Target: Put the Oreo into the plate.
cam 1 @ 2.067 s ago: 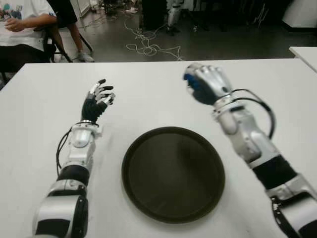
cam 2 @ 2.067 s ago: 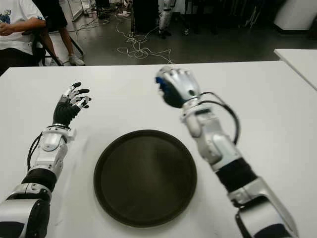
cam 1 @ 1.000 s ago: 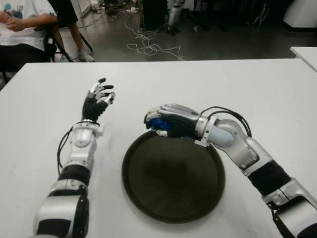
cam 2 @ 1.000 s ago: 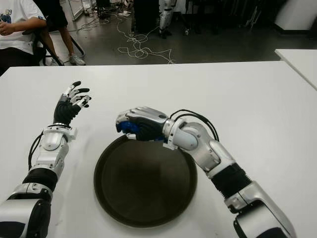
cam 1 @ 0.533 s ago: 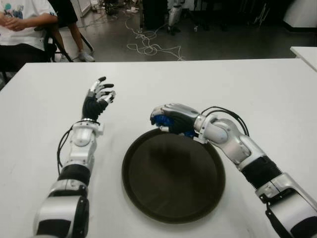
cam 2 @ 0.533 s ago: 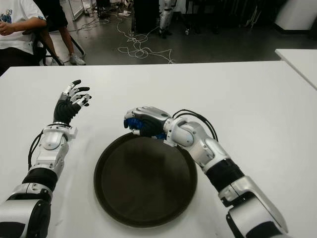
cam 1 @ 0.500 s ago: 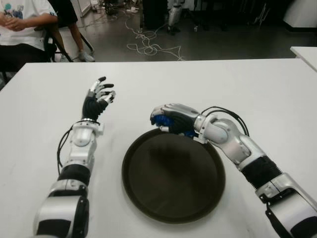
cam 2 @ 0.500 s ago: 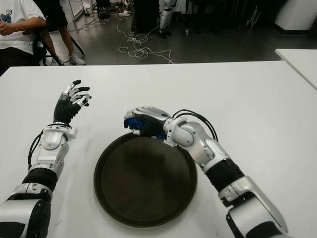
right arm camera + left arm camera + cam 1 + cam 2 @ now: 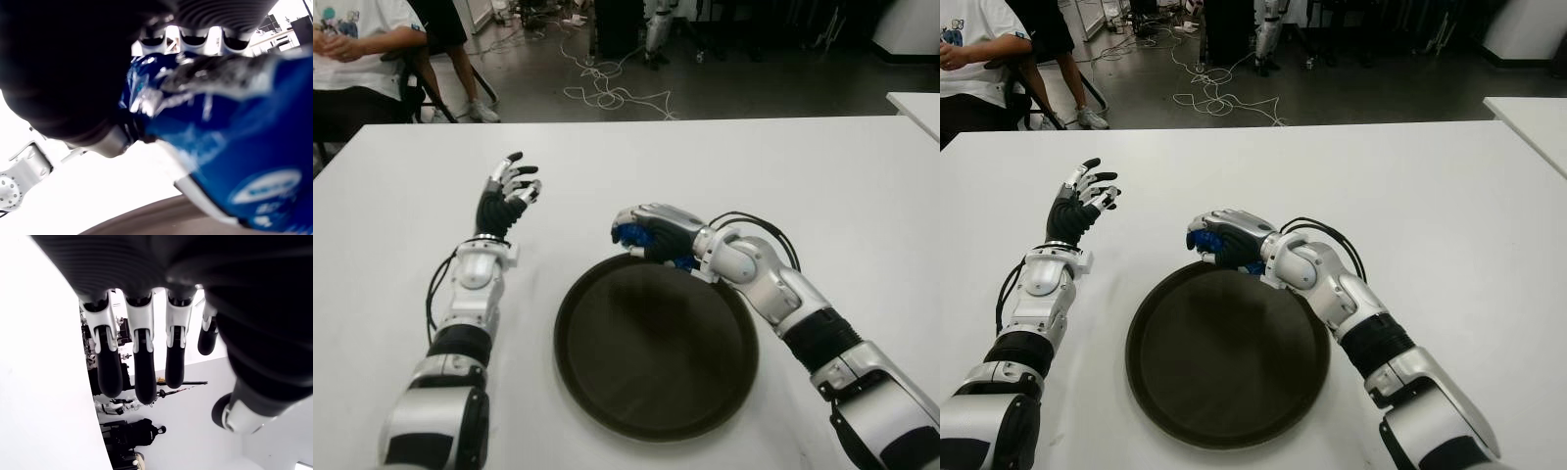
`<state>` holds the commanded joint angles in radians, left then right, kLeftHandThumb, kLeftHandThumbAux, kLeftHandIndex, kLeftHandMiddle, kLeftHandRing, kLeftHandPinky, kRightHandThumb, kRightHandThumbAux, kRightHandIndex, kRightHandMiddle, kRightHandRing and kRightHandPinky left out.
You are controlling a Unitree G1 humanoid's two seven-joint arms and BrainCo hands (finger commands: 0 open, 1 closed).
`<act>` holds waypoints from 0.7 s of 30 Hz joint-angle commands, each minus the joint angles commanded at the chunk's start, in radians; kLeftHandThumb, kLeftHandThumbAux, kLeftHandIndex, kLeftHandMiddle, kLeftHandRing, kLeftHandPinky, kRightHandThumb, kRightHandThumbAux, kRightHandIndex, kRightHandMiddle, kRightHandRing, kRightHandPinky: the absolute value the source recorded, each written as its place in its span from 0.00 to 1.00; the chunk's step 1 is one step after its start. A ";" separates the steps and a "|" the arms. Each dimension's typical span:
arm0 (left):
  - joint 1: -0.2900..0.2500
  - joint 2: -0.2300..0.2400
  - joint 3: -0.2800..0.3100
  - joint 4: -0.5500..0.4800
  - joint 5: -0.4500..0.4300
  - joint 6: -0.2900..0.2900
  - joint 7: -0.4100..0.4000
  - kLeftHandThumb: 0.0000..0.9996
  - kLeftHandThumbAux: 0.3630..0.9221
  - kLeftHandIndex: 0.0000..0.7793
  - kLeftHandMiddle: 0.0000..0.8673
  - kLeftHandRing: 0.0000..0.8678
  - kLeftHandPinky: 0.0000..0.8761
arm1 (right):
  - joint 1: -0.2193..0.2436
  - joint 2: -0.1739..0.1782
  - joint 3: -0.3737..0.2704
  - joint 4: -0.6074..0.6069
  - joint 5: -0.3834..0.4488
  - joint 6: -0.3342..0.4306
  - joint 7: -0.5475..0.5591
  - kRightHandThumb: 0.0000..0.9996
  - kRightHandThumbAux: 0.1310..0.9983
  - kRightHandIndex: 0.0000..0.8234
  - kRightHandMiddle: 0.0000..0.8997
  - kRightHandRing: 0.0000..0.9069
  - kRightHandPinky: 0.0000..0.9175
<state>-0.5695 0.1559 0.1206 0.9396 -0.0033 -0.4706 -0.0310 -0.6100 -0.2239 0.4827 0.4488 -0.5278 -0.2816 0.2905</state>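
Note:
A blue Oreo packet (image 9: pixel 631 236) sits in my right hand (image 9: pixel 649 232), whose fingers are curled around it. That hand hovers over the far rim of the dark round plate (image 9: pixel 656 392), which lies on the white table in front of me. Up close in the right wrist view, the blue wrapper (image 9: pixel 230 161) fills the palm, with the plate's rim (image 9: pixel 142 223) just below it. To the left of the plate my left hand (image 9: pixel 509 191) is raised, fingers spread, holding nothing.
The white table (image 9: pixel 822 166) stretches on all sides of the plate. A seated person (image 9: pixel 357 49) is past the far left corner. Cables (image 9: pixel 607 93) lie on the dark floor behind the table. Another white table's corner (image 9: pixel 915 103) shows at far right.
My right hand carried the Oreo packet from high over the table's far right down and left to the plate's far rim. The left hand stayed where it was.

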 joint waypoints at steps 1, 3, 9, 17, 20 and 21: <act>-0.001 0.000 0.001 0.001 -0.002 0.002 -0.001 0.45 0.57 0.17 0.31 0.37 0.44 | 0.000 0.001 0.001 0.004 -0.003 -0.001 -0.004 0.69 0.70 0.51 0.64 0.67 0.65; -0.001 0.000 0.003 0.001 -0.005 0.004 -0.004 0.45 0.57 0.17 0.31 0.36 0.44 | -0.001 0.004 0.003 0.010 -0.007 -0.004 -0.009 0.69 0.70 0.51 0.64 0.67 0.65; 0.000 -0.002 0.004 0.000 -0.008 0.000 -0.005 0.44 0.57 0.17 0.31 0.36 0.44 | 0.005 0.013 0.004 0.025 -0.015 -0.011 -0.026 0.69 0.70 0.51 0.63 0.66 0.66; -0.003 0.000 0.000 0.006 0.003 -0.014 0.003 0.45 0.58 0.18 0.31 0.36 0.44 | 0.008 0.025 0.006 0.039 -0.021 -0.006 -0.030 0.69 0.70 0.50 0.66 0.70 0.68; -0.007 0.002 -0.003 0.014 0.009 -0.017 0.009 0.44 0.58 0.18 0.31 0.37 0.45 | 0.003 0.022 0.011 0.044 -0.027 -0.010 -0.027 0.69 0.70 0.50 0.66 0.69 0.67; -0.007 0.002 -0.003 0.015 0.010 -0.017 0.009 0.44 0.58 0.18 0.31 0.37 0.45 | 0.001 0.019 0.017 0.045 -0.034 -0.014 -0.026 0.69 0.70 0.50 0.65 0.69 0.66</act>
<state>-0.5766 0.1582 0.1177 0.9551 0.0065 -0.4876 -0.0225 -0.6095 -0.2045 0.4997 0.4939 -0.5620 -0.2957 0.2648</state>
